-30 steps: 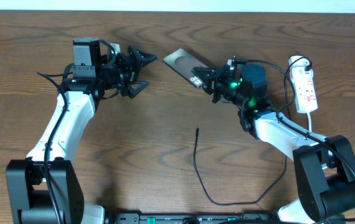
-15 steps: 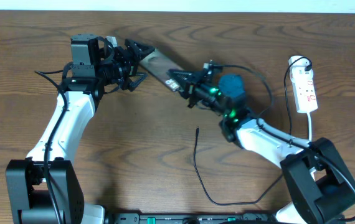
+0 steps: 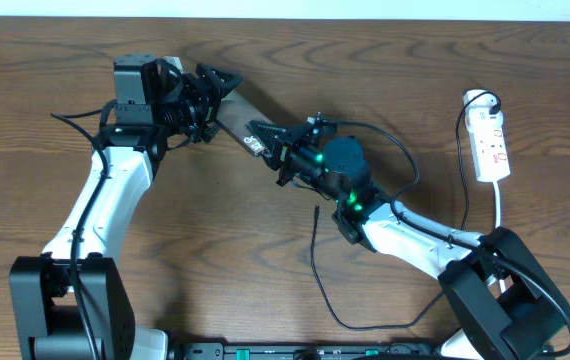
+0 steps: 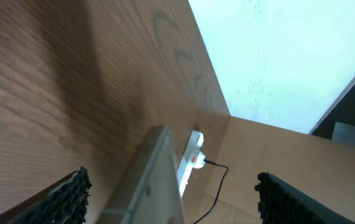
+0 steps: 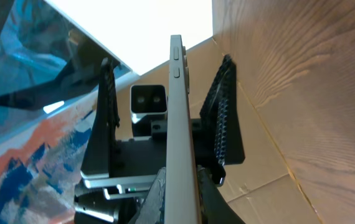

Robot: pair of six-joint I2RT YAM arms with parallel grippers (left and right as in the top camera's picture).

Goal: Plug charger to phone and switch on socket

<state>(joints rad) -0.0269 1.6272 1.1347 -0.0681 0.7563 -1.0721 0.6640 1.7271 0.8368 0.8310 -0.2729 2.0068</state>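
The phone (image 3: 237, 113) is held off the table, edge-on, by my right gripper (image 3: 268, 148), which is shut on its near end. In the right wrist view the phone (image 5: 179, 112) is a thin pale slab rising from my right gripper (image 5: 180, 190). My left gripper (image 3: 212, 92) is open, with the phone's far end between its fingers and a gap on each side. In the left wrist view the phone (image 4: 156, 180) is in the middle of my left gripper (image 4: 171, 202). The charger (image 3: 314, 250) lies on the table, its tip pointing away and free. The socket (image 3: 491, 138) lies at the far right.
The socket's white lead (image 3: 500, 205) runs down towards the right arm's base. The socket also shows far off in the left wrist view (image 4: 191, 163). The table (image 3: 215, 230) is dark wood. The charger cable loops along the front edge near the right arm's base.
My right gripper has carried the phone leftward across the table, from near the middle right. Its far end now sits between the left gripper's open fingers. The left arm has barely moved.
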